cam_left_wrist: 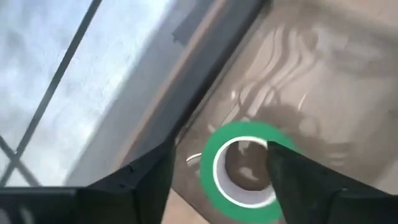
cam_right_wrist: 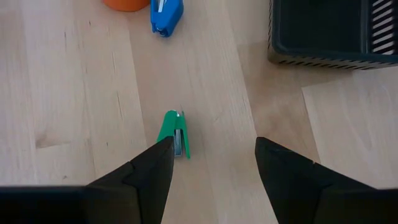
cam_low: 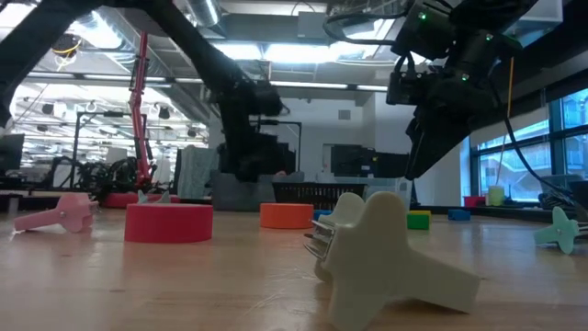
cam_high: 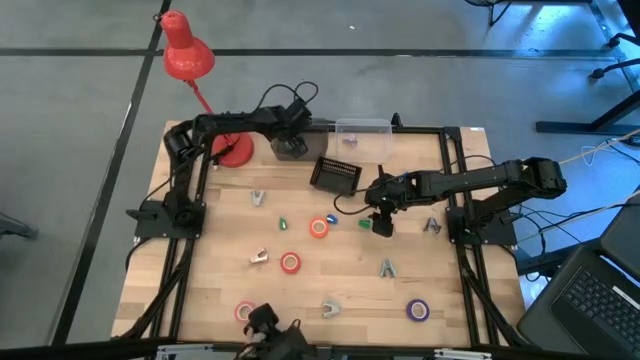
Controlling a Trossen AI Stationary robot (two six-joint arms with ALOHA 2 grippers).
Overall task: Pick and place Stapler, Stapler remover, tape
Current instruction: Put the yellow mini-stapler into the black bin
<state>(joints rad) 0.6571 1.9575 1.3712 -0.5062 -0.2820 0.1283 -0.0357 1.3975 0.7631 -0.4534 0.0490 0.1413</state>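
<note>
Left gripper [cam_left_wrist: 217, 180] is at the far side of the light wooden worktop [cam_high: 330, 290], over a clear plastic container [cam_left_wrist: 292, 81]. Its fingers are apart, and a green ring-shaped roll of tape [cam_left_wrist: 245, 171] lies on the container floor between them — not clamped.

Right gripper [cam_right_wrist: 211, 165] hovers right of centre, fingers apart and empty, directly above a small green stapler [cam_right_wrist: 175, 133] lying on the worktop. A small blue stapler [cam_right_wrist: 166, 15] and an orange tape roll [cam_high: 318, 227] lie just to its left; a black slatted basket [cam_high: 335, 175] sits on the far side.

Still on the worktop: a red-pink tape roll [cam_high: 290, 263] at centre, a purple tape roll [cam_high: 417, 310] near right — plus a pale claw-shaped staple remover [cam_low: 381, 253] at the near edge.
</note>
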